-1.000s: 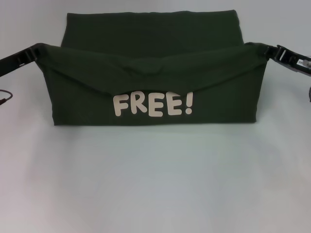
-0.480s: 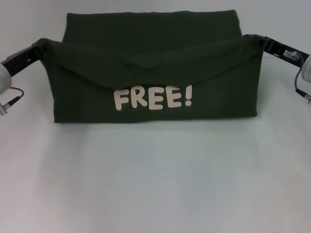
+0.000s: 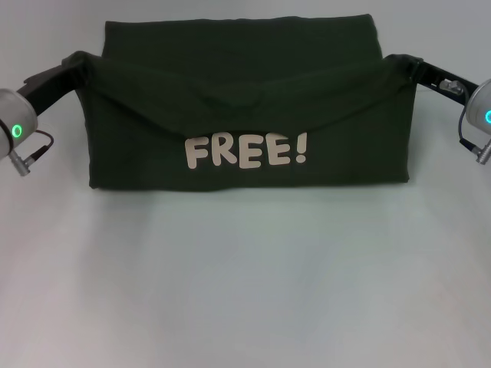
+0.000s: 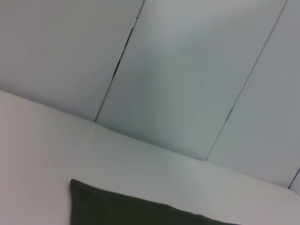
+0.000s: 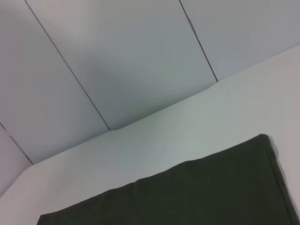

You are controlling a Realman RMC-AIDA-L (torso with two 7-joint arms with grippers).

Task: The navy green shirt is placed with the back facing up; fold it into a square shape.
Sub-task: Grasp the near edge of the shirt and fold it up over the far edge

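Olive-green cloth first: the navy green shirt [image 3: 245, 115] lies long-axis left-right on the desk [image 3: 245, 291]. We have left gripper [image 3: 79, 63] and right gripper [image 3: 405, 64] each clamped on a corner of the lifted near flap, far half flat behind.

Dk olive-green shirt [image 3: 245, 92] w/ cream "FREE!" lettering [image 3: 247, 150].

A plain white table [image 3: 245, 276] spreads wide across the near side. At its far edge stands a pale panelled wall [image 4: 187, 70] with thin dark seams.
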